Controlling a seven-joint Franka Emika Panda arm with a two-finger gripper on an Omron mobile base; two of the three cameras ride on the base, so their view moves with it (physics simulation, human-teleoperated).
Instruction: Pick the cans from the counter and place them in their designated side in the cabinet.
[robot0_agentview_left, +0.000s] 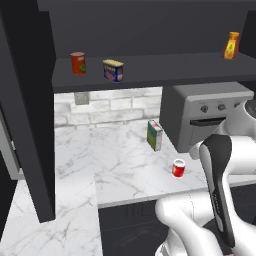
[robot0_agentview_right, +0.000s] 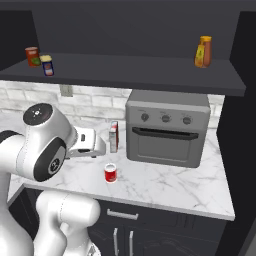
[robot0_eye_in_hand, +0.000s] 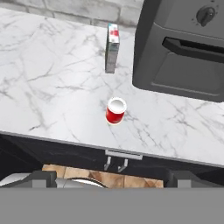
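Pincer spread wide and empty above the counter's front edge, one can on the shelf, one on the marble.

The dark cabinet (robot0_agentview_left: 150, 70) spans the top, its long shelf carrying the boxy tin (robot0_agentview_left: 113, 70) with yellow top and blue label near the left end, just beside a darker orange-red can (robot0_agentview_left: 78, 63), with an orange bottle (robot0_agentview_left: 231, 46) far off at the right end. Below, the white marble counter (robot0_agentview_left: 100, 160) bears the grey oven (robot0_agentview_right: 167, 127), a green-and-white carton (robot0_agentview_left: 154, 135) upright to the oven's left, and the short red can (robot0_eye_in_hand: 116, 110) standing upright near the front edge. The gripper (robot0_eye_in_hand: 111, 179) has its fingers fully apart, holding and touching nothing; in the hand view the red can sits ahead of it, roughly centred between the fingertips and well apart from them.
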